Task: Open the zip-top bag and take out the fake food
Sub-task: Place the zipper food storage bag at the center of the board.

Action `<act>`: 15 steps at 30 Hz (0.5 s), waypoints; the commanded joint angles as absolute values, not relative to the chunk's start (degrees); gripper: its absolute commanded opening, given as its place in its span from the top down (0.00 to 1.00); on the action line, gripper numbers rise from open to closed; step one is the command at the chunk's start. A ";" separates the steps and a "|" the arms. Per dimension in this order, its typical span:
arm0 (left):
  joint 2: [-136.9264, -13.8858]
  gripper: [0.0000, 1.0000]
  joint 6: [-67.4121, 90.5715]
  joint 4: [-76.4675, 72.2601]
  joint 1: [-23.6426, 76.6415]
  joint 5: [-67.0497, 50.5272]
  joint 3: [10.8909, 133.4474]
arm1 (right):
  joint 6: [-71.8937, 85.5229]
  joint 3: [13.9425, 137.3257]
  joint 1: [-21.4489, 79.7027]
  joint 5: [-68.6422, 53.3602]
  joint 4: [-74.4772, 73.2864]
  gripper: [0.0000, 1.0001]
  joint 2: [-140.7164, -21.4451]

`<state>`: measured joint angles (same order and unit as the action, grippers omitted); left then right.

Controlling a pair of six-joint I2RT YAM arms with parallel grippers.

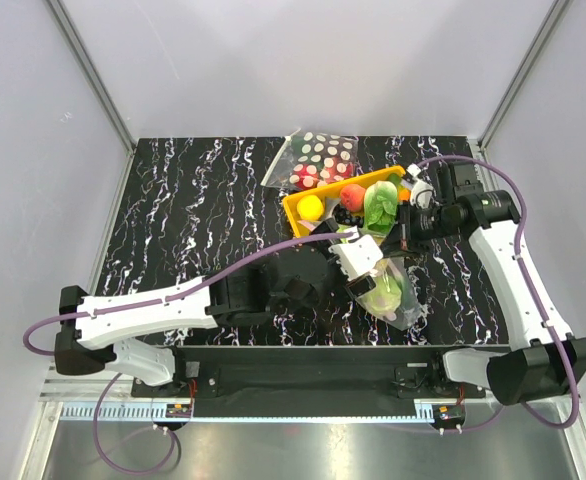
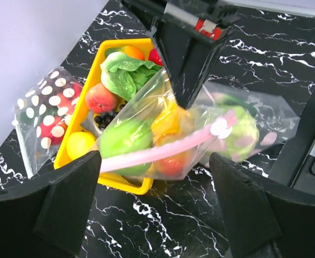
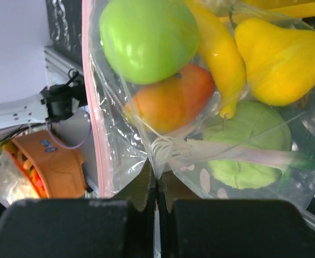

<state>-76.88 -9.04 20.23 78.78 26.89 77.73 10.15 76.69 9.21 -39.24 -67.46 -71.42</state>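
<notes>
Zip-top bag [image 3: 114, 123] is pinched by right end effector [image 3: 156, 177]; left end effector [image 2: 155, 157] spread.

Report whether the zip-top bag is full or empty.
Full. Through the clear plastic of the zip-top bag, the fake food shows inside: a green apple, yellow pieces and an orange-red fruit.

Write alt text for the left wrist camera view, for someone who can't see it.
The right gripper pinches the zip-top bag from above, its pink zip strip facing the camera and fake food inside. Behind sits a yellow tray of more toy food; the left gripper is open in the foreground.
</notes>
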 commanded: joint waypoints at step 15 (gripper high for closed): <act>-73.56 0.20 -12.47 16.61 78.84 25.13 74.71 | 11.87 84.02 12.13 -53.61 -64.60 1.00 -76.12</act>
<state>-74.91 -10.70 19.55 78.81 25.74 75.33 11.00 81.10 11.31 -48.29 -65.58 -77.56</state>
